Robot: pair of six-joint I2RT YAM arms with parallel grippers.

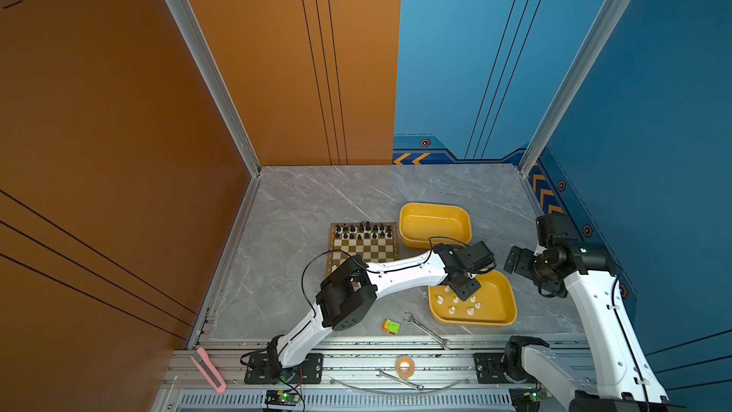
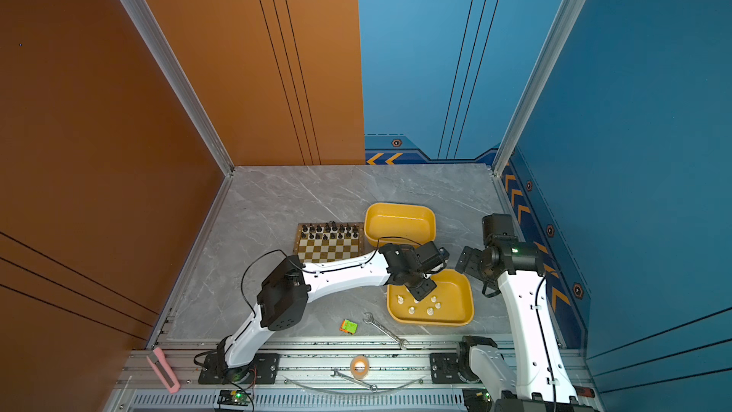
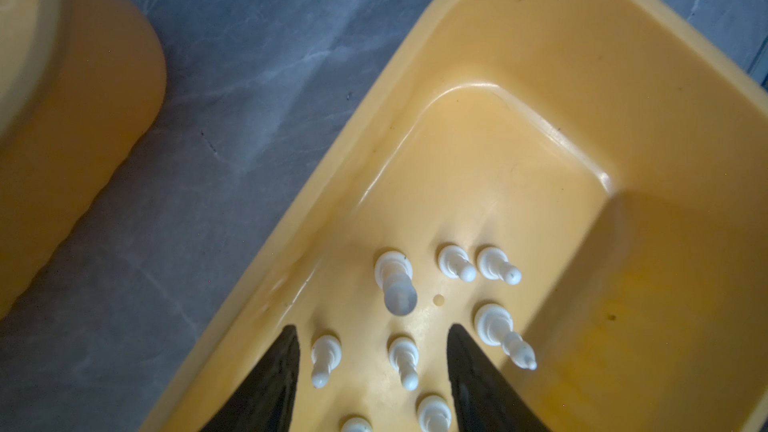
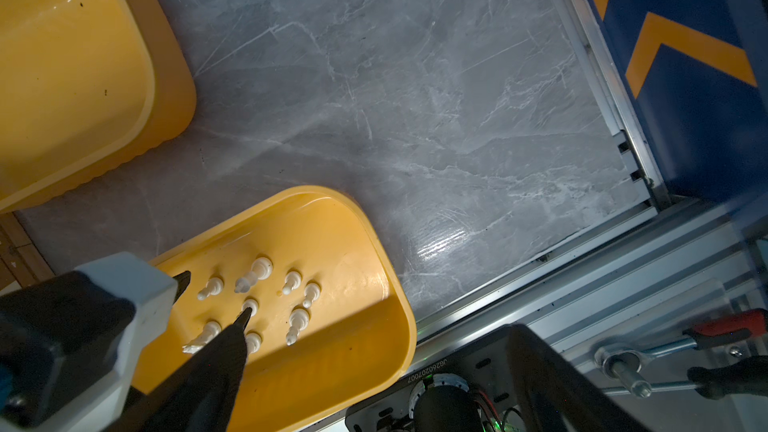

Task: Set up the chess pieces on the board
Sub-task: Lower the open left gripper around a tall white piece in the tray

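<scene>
Left fingers spread, straddling creamy white piece upright in yellow tray; right fingers released, empty.

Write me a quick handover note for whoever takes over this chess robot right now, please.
Left gripper: open, low in the near yellow tray, jaws straddling one white piece, not gripping it yet.
Right gripper: open, empty, raised beside that tray.
Done: black pieces stand on the two far rows of the board.
To do: move the white pieces standing in that tray onto the board; its near rows are partly hidden by the left arm.
</scene>
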